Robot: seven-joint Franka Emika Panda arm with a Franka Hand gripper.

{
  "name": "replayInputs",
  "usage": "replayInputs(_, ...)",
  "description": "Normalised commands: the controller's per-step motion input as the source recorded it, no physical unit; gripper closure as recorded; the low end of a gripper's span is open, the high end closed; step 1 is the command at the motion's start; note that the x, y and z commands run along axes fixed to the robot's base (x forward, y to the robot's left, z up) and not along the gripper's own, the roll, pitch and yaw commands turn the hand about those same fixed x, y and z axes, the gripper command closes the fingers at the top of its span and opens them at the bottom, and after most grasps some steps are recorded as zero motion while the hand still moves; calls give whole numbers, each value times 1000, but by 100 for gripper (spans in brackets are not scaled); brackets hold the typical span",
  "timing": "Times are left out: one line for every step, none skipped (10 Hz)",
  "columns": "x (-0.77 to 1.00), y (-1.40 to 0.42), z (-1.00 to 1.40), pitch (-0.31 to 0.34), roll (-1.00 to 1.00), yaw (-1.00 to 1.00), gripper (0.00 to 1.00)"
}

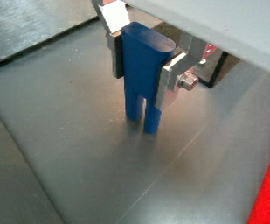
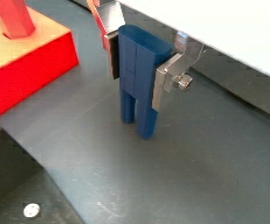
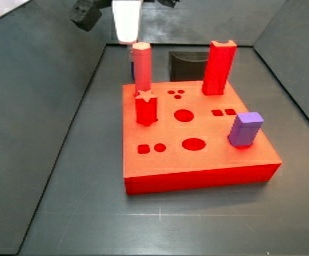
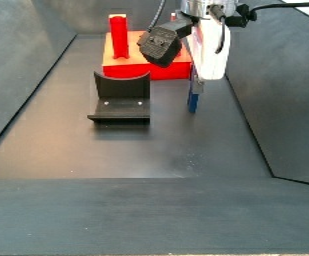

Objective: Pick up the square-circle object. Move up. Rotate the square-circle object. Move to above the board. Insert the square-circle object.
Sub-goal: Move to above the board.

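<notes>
End effector (image 2: 141,54) sits at the top of both wrist views, silver plate fingers (image 2: 169,74) clamped on the upper part of the square-circle object (image 2: 138,83) — a slim dark blue elongated peg, blocky in section, with a forked lower end. It is grasping the peg, not released. The peg hangs below the fingers, long axis upright and roughly in line with them. Its lower tip is at or just off the dark grey tabletop (image 1: 67,149); contact cannot be told.

In a side view the blue peg (image 4: 193,96) shows below the white end effector (image 4: 210,60), upper right of the frame, just beside the right end of the board (image 4: 170,68). The dark L-shaped fixture (image 4: 119,96) stands left of it, in front of the board.

In a side view from the opposite end the board (image 3: 197,160) — a large thick bright red square slab with round, square and dot holes — fills the frame centre. The end effector (image 3: 127,25) is far behind it at top left, and the blue peg is mostly hidden here behind a pink upright peg (image 3: 141,66). Also on the board: a short red peg (image 3: 146,107), a tall red block (image 3: 221,66) and a purple block (image 3: 246,129).

Judgement: grasp made, lift due next. The peg is beside the board, not over it, long axis vertical, so the turn and the carry to above the board both remain.
</notes>
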Motion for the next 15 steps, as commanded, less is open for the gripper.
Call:
replayInputs(56,-229,1000,78,192,17,100)
replayInputs(50,-216,1000,94,198,41,100)
replayInputs(48,-206,1000,94,204,43,100)
replayInputs(46,-196,1000,95,211,43,100)
replayInputs(44,-188,1000,99,211,38,100)
replayInputs(45,-182,1000,98,201,35,100)
replayInputs(44,-174,1000,97,156,30,100)
replayInputs(43,-161,1000,97,127,26,100)
replayInputs(43,-154,1000,93,114,24,100)
replayInputs(42,-151,1000,93,109,25,100)
replayInputs(44,-138,1000,97,96,30,100)
replayInputs(46,-127,1000,99,87,30,100)
replayInputs(44,-119,1000,99,77,31,100)
replayInputs(43,-110,1000,96,64,35,100)
replayInputs(41,-102,1000,93,54,37,100)
